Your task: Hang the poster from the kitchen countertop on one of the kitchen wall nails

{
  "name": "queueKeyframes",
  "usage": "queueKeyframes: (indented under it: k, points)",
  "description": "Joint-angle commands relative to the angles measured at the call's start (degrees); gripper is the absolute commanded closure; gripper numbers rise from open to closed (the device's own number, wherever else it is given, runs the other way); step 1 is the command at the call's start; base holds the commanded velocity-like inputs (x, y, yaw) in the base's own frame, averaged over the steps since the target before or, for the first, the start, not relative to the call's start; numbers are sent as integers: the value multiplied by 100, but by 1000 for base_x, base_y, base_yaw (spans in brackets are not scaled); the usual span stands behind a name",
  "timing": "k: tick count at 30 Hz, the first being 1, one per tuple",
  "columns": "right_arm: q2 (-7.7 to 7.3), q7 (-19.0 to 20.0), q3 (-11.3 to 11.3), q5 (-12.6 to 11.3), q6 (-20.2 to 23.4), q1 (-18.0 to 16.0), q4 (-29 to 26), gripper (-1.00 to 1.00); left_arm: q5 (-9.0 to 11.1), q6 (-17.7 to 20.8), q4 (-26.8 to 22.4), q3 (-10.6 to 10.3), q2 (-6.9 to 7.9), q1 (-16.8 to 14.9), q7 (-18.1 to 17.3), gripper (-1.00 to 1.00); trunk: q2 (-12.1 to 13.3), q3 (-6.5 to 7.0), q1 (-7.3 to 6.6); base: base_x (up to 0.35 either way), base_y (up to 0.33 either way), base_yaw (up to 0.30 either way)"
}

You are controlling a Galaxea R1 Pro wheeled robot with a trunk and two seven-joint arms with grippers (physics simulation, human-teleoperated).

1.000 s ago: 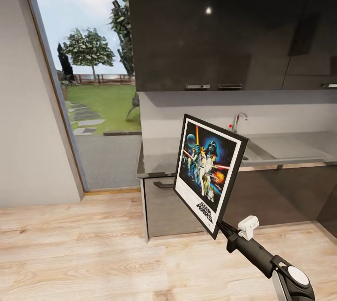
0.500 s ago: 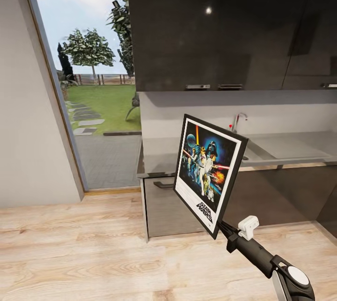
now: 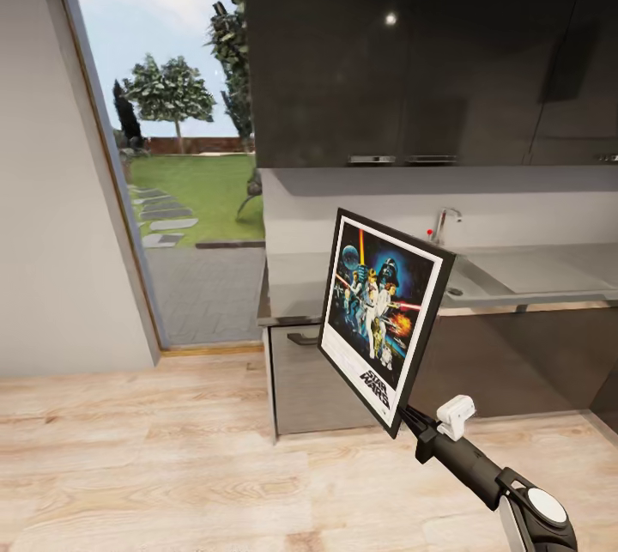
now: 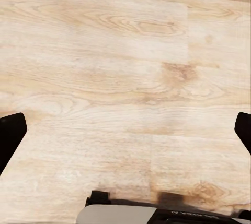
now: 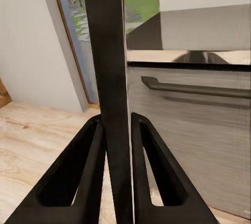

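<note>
Between the earlier head view and the current one, the whole scene has shifted slightly to the right, so the camera has turned; the poster (image 3: 384,318) and arm keep the same position in the picture. The right gripper (image 3: 410,421) is clamped on the poster's lower corner, just below the black title lettering. From that corner the poster rises up and to the left of the gripper, tilted, picture side facing the robot. In the right wrist view the frame edge (image 5: 111,78) runs straight between the two black fingers (image 5: 86,172), both touching it. Behind the poster is the kitchen countertop (image 3: 532,270) with its tap (image 3: 441,222), above a grey cabinet front (image 3: 309,380). The left gripper (image 4: 125,138) is spread wide and holds nothing, over the wooden floor (image 4: 104,67).
</note>
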Motion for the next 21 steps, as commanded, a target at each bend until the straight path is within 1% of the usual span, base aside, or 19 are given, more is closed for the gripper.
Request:
queueKeyframes:
  k: [1, 8, 21]
  points:
    - [4, 41, -12, -7, 49, -2, -6, 100, 0, 1, 0, 18, -2, 2, -36, -100, -3, 0, 2, 0, 164, 236]
    - [6, 37, -4, -7, 48, -2, -8, 100, 0, 0, 36, 25, -1, 2, -36, -100, -3, 1, 2, 0, 247, 274]
    - [5, 28, 4, -7, 48, -2, -8, 100, 0, 0, 48, 30, -1, 2, -44, -100, -3, 1, 2, 0, 291, 292]
